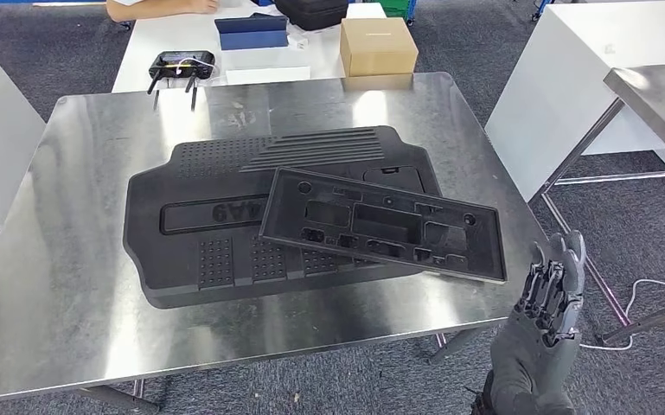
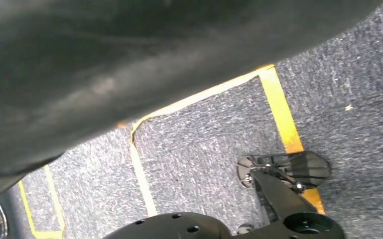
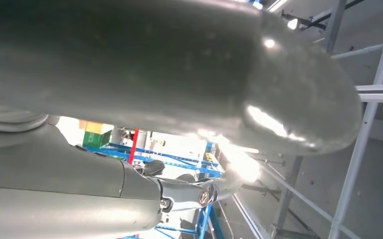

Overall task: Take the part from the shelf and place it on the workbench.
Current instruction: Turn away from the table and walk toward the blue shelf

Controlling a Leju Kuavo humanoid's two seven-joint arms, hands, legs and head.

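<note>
The part (image 1: 383, 225) — a flat black rectangular tray moulded with recessed pockets — lies on the steel workbench (image 1: 69, 259), resting tilted across the right portion of a larger black ribbed panel (image 1: 216, 233) that sits flat on the bench top. The right hand (image 1: 549, 298) is raised just off the bench's near right corner, apart from the part, its dark fingers (image 1: 543, 285) upright, close together and holding nothing; the left hand (image 2: 104, 64) is a blurred grey mass above grey carpet with yellow tape lines (image 2: 279, 109) — I cannot tell how its fingers lie. Behind the bench, a white table (image 1: 251, 52) carries a cardboard box (image 1: 377, 45), a blue box (image 1: 252, 32) and a black controller (image 1: 181, 65), with a person's arm (image 1: 160, 8) at its far edge.
</note>
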